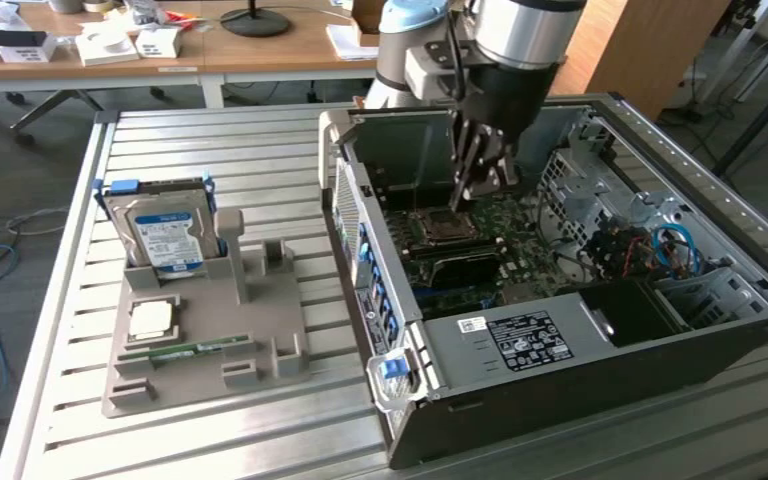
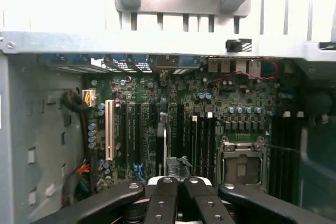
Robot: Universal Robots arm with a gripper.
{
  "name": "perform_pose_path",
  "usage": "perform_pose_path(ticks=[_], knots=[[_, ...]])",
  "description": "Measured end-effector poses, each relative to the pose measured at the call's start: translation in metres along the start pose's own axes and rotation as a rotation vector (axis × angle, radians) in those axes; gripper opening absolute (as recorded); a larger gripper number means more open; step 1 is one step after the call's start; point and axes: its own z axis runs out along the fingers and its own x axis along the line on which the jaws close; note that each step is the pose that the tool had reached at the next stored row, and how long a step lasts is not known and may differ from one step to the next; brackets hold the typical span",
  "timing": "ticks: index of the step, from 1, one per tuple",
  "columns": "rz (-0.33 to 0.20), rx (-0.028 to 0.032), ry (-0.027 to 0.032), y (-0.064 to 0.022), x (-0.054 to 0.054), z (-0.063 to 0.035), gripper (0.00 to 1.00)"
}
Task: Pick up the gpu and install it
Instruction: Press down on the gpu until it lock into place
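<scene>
The gpu (image 1: 459,266) is a flat black card standing on edge among the motherboard's expansion slots, between the CPU socket (image 1: 444,224) and the power supply (image 1: 524,340) of the open computer case (image 1: 704,190). In the wrist view I look down on the gpu (image 2: 163,129) as a thin edge-on strip beside the white slot (image 2: 109,129). My gripper (image 1: 475,195) hangs above the motherboard near the socket, clear of the card. Its black fingers (image 2: 164,198) are pressed together and I see nothing between them; the gripper (image 2: 178,182) is shut.
On the exterior view's left, a grey parts holder (image 1: 204,350) on the slatted table carries an upright hard drive (image 1: 164,235), a CPU chip (image 1: 152,320) and a green memory stick (image 1: 191,350). Blue and red cables (image 1: 664,245) fill the case's far bay. Desks stand behind.
</scene>
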Motion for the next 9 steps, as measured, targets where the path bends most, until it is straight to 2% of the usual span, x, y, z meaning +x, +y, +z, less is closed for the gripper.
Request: perform_pose_path(ticks=[3,9], knots=[[0.0,0.0,0.0,0.0,0.0,-0.0107,0.11],[0.0,-0.0001,0.0001,0.0001,-0.001,-0.0259,0.11]])
